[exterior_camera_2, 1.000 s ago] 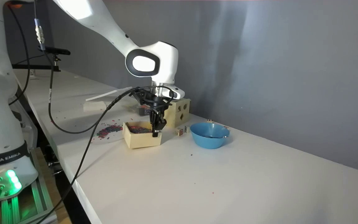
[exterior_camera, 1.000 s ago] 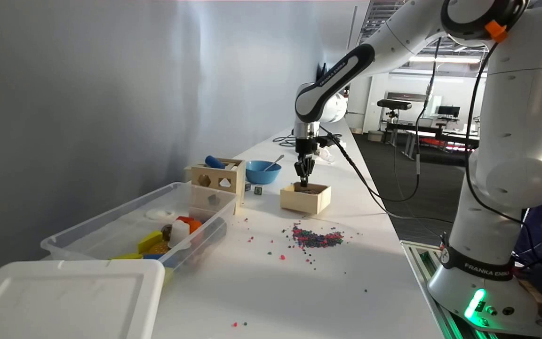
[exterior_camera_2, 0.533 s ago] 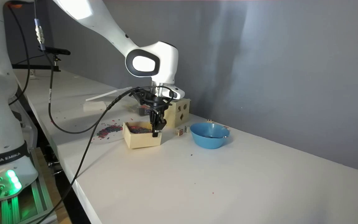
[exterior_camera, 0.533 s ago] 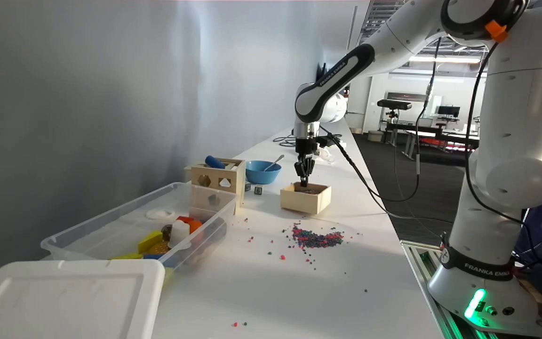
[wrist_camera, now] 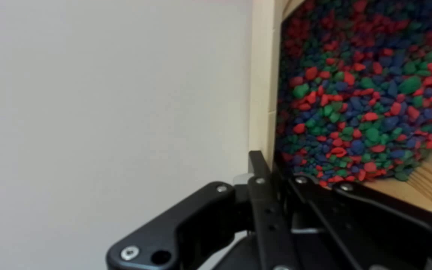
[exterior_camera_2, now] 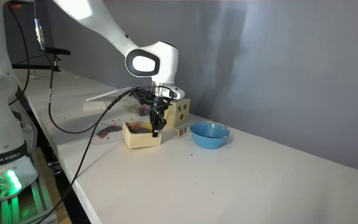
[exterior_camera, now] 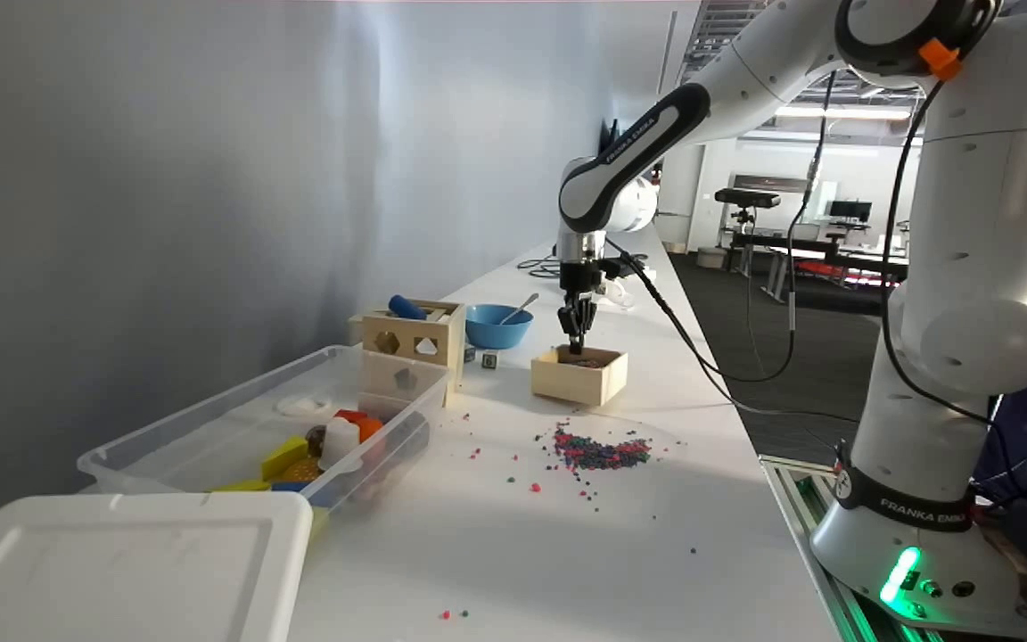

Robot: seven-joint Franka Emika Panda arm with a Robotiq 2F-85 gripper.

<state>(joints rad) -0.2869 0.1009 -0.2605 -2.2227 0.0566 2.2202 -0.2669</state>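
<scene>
A small open-topped wooden box [exterior_camera: 571, 383] stands on the white table, seen in both exterior views. Red, green and blue pebbles [wrist_camera: 366, 101] cover its floor in the wrist view. My gripper [wrist_camera: 266, 159] points down with its black fingers on either side of one box wall [wrist_camera: 263, 93], closed on it: one finger outside, the other inside against the pebble side. In an exterior view the gripper [exterior_camera_2: 155, 134] sits at the box's edge nearest the blue bowl. Whether the box rests flat is hard to tell. A scattered pile of loose pebbles [exterior_camera: 603, 450] lies beside the box.
A blue bowl [exterior_camera_2: 209, 137] with a spoon stands near the wall. Close by are a wooden shape-sorter box [exterior_camera: 415, 343] and small letter blocks [exterior_camera_2: 179, 132]. A clear bin [exterior_camera: 264, 428] of toys and a white lid [exterior_camera: 130, 562] sit along the wall side. Cables hang from the arm.
</scene>
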